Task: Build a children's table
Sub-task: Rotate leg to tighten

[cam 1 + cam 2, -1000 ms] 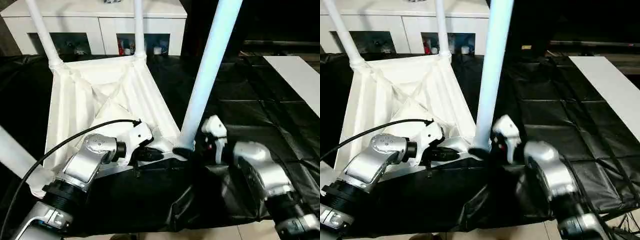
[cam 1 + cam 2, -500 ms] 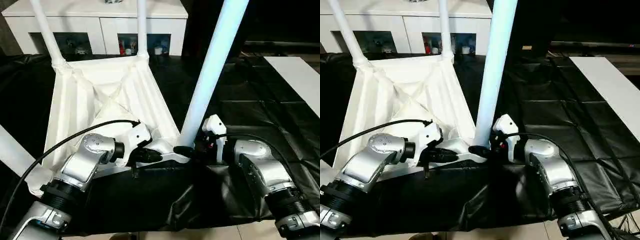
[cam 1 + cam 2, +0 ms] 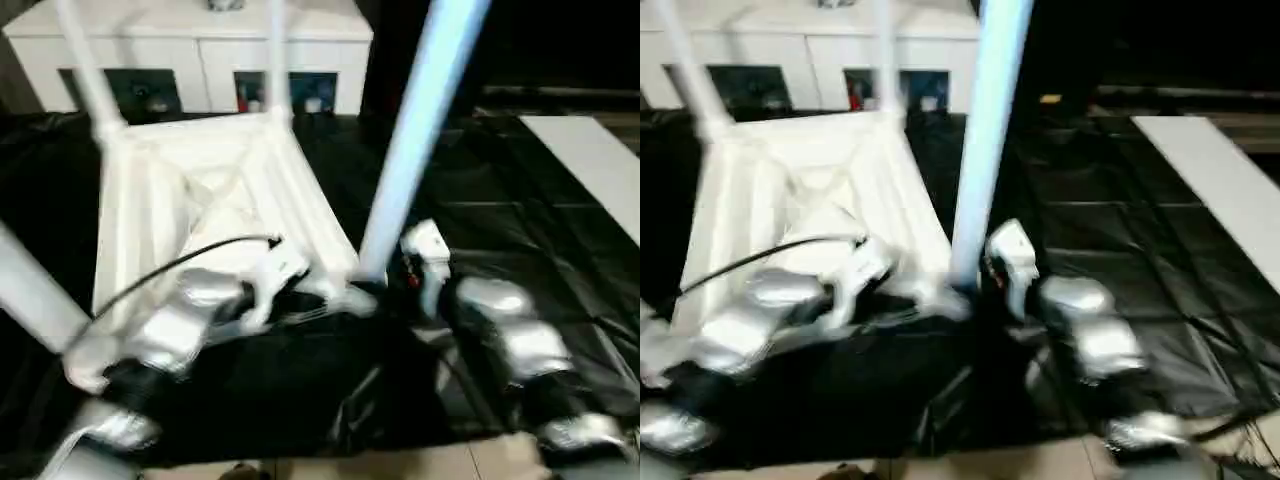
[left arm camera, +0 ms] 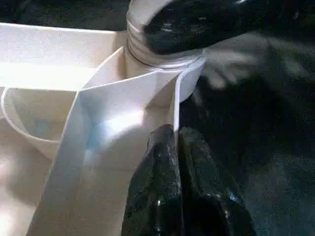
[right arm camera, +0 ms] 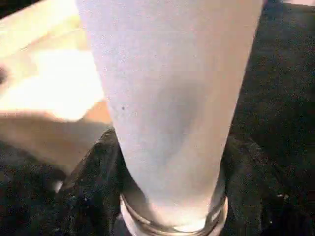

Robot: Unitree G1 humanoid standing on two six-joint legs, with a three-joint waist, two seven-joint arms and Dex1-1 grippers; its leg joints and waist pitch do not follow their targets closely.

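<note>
The children's table lies upside down: its white ribbed tabletop (image 3: 200, 190) rests on black cloth with legs rising from the corner sockets. Two legs (image 3: 85, 60) (image 3: 277, 55) stand at the far corners and one (image 3: 30, 290) at the near left. The near right leg (image 3: 415, 130) stands in its socket (image 4: 162, 59). My right gripper (image 3: 385, 290) is shut on this leg's base, one black finger (image 5: 93, 172) on each side. My left gripper (image 4: 176, 142) is shut on the tabletop's thin rim wall (image 4: 174, 98) just beside that socket.
A white cabinet (image 3: 200, 40) with glass-fronted compartments stands behind the tabletop. Black cloth (image 3: 480, 200) covers the work surface and hangs over its near edge. A white board (image 3: 590, 150) lies at the far right. Pale floor (image 3: 400, 465) shows below the near edge.
My right gripper's fingers have closed in around the base of the near right leg. The head views have shifted and blurred. My left gripper keeps its hold on the rim.
</note>
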